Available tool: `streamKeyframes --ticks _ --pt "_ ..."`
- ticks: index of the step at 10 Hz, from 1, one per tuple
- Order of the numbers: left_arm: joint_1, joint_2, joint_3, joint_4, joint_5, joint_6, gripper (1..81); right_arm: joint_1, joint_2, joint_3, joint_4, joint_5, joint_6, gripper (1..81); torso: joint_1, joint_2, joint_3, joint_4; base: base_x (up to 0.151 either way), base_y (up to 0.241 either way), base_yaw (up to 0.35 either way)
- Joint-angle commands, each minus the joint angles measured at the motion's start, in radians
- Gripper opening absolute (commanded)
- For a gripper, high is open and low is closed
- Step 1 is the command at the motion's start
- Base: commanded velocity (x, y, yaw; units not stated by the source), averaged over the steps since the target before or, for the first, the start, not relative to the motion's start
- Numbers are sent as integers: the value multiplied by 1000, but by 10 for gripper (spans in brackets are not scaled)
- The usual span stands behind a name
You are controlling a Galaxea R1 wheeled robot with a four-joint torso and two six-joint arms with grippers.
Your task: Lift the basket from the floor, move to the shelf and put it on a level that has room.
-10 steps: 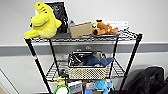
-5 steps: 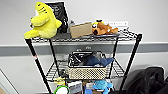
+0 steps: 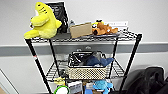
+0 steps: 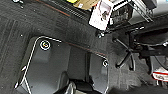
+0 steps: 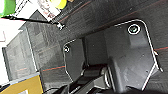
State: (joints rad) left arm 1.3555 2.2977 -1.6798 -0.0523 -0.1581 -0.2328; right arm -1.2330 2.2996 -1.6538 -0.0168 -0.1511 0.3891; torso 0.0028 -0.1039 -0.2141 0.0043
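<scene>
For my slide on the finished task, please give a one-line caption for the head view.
Cream basket resting on the wire shelf's second tier, below the yellow plush toy.

A yellow plush shark [image 3: 43, 21] sits far left, up high, with a dark framed picture [image 3: 59, 15] just behind it. Right of it stands a brown card [image 3: 80, 29], then an orange plush toy [image 3: 103, 28]. Low down are a blue plush [image 3: 102, 85], a white box [image 3: 75, 87] and a green ring [image 3: 61, 89]. A black office chair [image 3: 148, 81] stands near right. Behind all is a pale wall [image 3: 150, 15].
</scene>
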Motion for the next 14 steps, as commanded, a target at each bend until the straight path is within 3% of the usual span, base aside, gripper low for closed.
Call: streamKeyframes --ticks 1,6,14 --pt "-20 81 -153 25 44 12 811 0 127 -212 -5 -38 -61 811 0 0 0 0 0 0 0" --pt "-8 244 -368 29 60 13 811 -38 295 -432 -51 -39 -76 811 0 0 0 0 0 0 0" --pt "27 471 -711 72 84 13 811 -113 646 -1005 -147 -35 -78 811 -1 -1 0 0 0 0 0"
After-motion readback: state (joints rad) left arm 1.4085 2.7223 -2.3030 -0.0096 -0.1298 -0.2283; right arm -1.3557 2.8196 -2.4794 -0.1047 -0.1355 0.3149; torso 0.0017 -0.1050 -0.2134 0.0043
